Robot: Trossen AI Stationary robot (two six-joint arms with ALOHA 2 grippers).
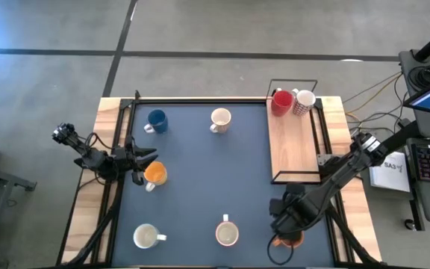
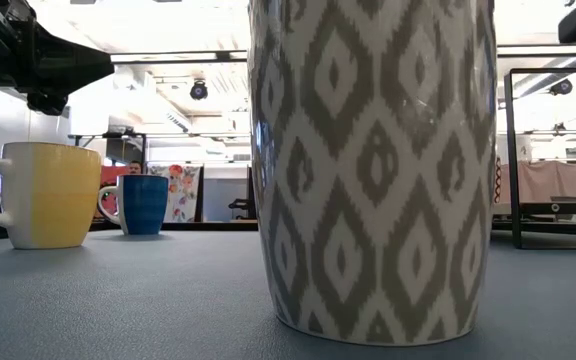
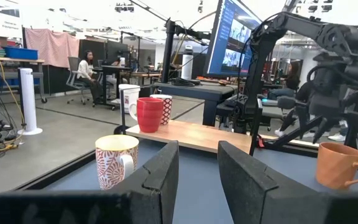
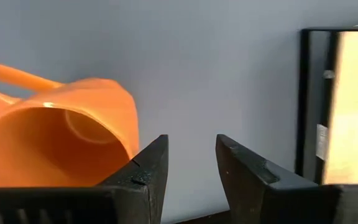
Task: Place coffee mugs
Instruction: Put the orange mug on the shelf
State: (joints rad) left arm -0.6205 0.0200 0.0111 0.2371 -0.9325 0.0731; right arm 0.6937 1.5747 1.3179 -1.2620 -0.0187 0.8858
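An orange mug [image 1: 291, 240] stands on the blue mat near the table's near right corner. My right gripper [image 1: 284, 224] hangs over it, pointing down and open. In the right wrist view the mug [image 4: 61, 137] lies beside one finger, with only bare mat in the gap of the gripper [image 4: 191, 146]. My left gripper [image 3: 197, 155] waits open at the table's left side, next to a yellow-orange mug [image 1: 155, 174]. On the mat also stand a blue mug [image 1: 157, 121], a cream patterned mug [image 1: 220, 119], a white mug [image 1: 146, 237] and a grey-patterned mug [image 1: 226, 234].
A wooden tray [image 1: 295, 146] with a black wire frame lies along the table's right side. A red mug [image 1: 281, 102] and a white patterned mug [image 1: 304, 101] stand at its far end. The grey-patterned mug [image 2: 373, 170] fills the middle of the low view.
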